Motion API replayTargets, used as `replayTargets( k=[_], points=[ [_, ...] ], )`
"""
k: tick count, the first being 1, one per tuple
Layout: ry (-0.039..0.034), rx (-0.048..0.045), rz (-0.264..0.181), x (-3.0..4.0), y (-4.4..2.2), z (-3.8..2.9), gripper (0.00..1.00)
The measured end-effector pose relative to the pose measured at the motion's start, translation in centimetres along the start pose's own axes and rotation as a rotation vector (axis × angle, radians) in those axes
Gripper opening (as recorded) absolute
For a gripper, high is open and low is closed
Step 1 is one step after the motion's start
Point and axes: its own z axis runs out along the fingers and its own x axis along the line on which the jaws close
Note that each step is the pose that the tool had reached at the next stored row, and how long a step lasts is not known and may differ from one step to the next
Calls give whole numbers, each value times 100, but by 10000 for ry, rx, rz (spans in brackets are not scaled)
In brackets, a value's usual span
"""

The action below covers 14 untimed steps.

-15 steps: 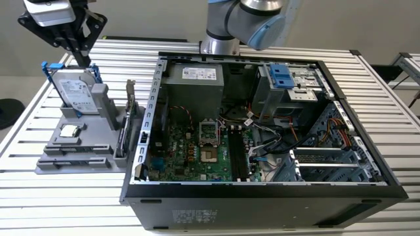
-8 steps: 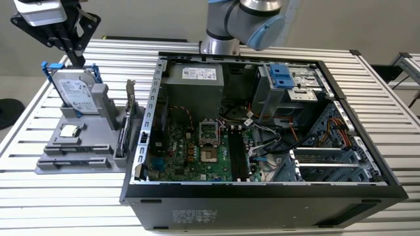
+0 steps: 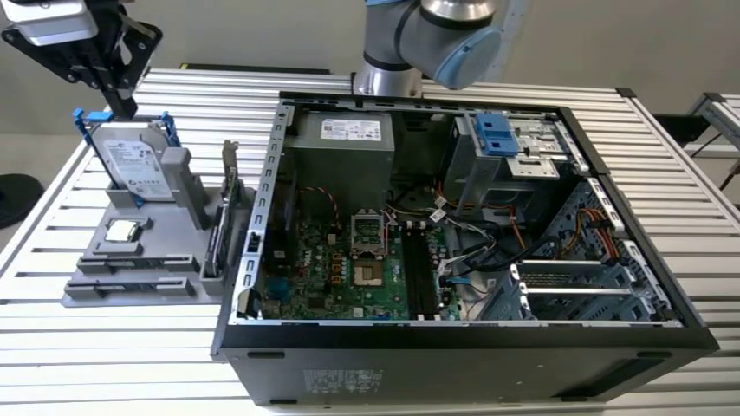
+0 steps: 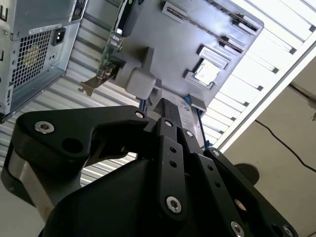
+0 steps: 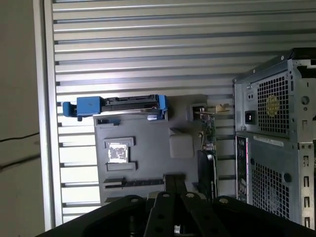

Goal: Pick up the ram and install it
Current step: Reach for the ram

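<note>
The ram, a long, thin, dark circuit-board stick, lies edge-up in a narrow slot at the near end of a grey plastic parts holder, at the exterior view's left. It is seated there and nothing touches it.

The black two-fingered gripper hangs high above the holder, well clear of the stick. In both wrist views its fingers are drawn close together, and nothing shows between them.

On the same holder, just beyond the ram, a small square silver processor chip sits in its own recess. At the far end a silver hard drive in a blue bracket stands upright. Along the holder's right side a green expansion card with a metal bracket stands upright.

Just beside the holder, to the exterior view's right, a black open desktop computer case lies on its side. Inside are a green motherboard, long black memory slots and a grey power supply box.

Holder and case rest on a slatted metal table. The grey and blue robot arm rises behind the case at the far side.
</note>
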Motion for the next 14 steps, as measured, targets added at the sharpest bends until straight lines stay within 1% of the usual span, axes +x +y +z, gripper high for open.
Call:
replayTargets(
  k=[8,14],
  points=[
    [1,0,0,112,-7,0,0],
    [0,0,1,179,-11,2,0]
  ],
)
